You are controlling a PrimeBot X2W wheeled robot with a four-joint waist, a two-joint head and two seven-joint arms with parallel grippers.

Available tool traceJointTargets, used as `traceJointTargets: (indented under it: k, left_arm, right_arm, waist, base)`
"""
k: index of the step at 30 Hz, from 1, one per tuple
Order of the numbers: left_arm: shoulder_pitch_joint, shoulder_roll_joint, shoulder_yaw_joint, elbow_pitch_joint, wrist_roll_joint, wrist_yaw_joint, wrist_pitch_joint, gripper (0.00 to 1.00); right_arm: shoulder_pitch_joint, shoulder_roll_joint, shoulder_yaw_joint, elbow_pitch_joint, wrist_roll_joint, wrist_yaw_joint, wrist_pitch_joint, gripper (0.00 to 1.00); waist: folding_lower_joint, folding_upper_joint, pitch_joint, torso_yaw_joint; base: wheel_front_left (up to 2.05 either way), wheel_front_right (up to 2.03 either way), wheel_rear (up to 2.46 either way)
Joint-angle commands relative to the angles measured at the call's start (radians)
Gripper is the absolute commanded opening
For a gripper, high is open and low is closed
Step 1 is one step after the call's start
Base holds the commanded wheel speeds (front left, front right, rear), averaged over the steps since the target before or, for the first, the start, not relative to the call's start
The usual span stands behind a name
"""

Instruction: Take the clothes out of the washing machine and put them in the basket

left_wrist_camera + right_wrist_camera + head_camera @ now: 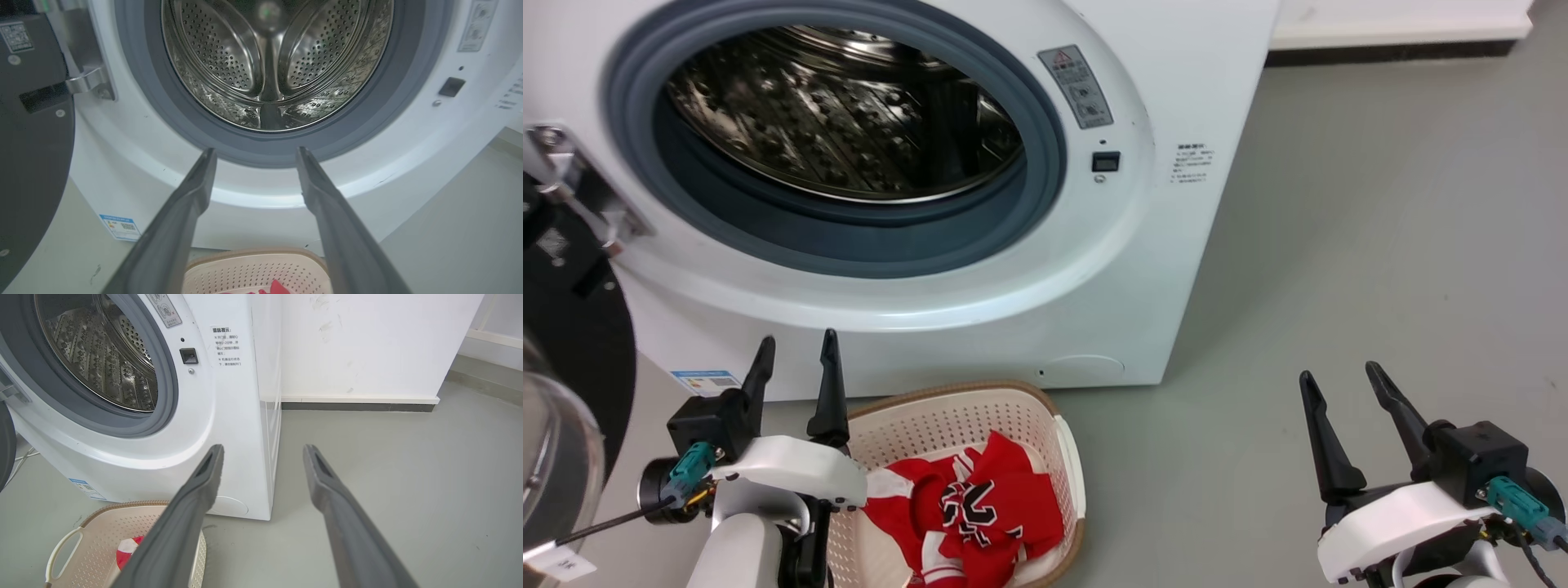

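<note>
The red clothes [980, 510] with white trim and black-and-white lettering lie bundled inside the cream basket [1058, 445], which stands on the floor in front of the white washing machine [1143, 269]. Its steel drum [841, 110] looks bare behind the grey ring. My left gripper [796, 347] is open above the basket's left rim, nothing between its fingers. Over at the lower right, my right gripper [1339, 374] is open above the floor. In the left wrist view the left gripper [255, 153] points at the porthole [269, 61], with the basket [249, 267] below. The right gripper [263, 448] points at the washer's right corner.
The black-framed glass door [572, 343] hangs swung out at the far left, close to my left arm. Grey floor [1380, 245] spreads to the right of the machine. A white wall with a dark skirting strip [359, 406] stands behind.
</note>
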Motion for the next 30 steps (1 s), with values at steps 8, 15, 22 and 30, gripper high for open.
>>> traceJointTargets:
  k: [8,15,22,30]
  left_arm:
    - [0.109,-0.016,0.008,-0.224,0.104,-0.002,-0.002,1.0]
    - [0.232,0.005,-0.002,-0.365,0.141,0.024,0.02,1.0]
    - [0.343,0.022,0.003,-0.5,0.149,0.047,0.075,1.0]
    - [0.417,0.015,0.003,-0.549,0.13,0.064,0.111,1.0]
  right_arm:
    - [0.032,0.0,-0.024,-0.057,-0.037,0.0,0.024,1.0]
    - [0.078,0.0,-0.033,-0.116,-0.06,0.0,0.055,1.0]
    - [0.122,0.0,-0.04,-0.164,-0.07,0.0,0.075,1.0]
    - [0.157,0.0,-0.042,-0.19,-0.062,0.0,0.084,1.0]
  waist:
    - [0.0002,0.0,-0.094,0.044]
    - [0.0002,0.0,-0.148,0.045]
    - [0.0002,0.0,-0.174,0.038]
    - [0.0002,0.0,-0.186,0.031]
  base:
    - [0.0,0.0,0.0]
    - [0.0,0.0,0.0]
    - [0.0,0.0,0.0]
    - [0.0,0.0,0.0]
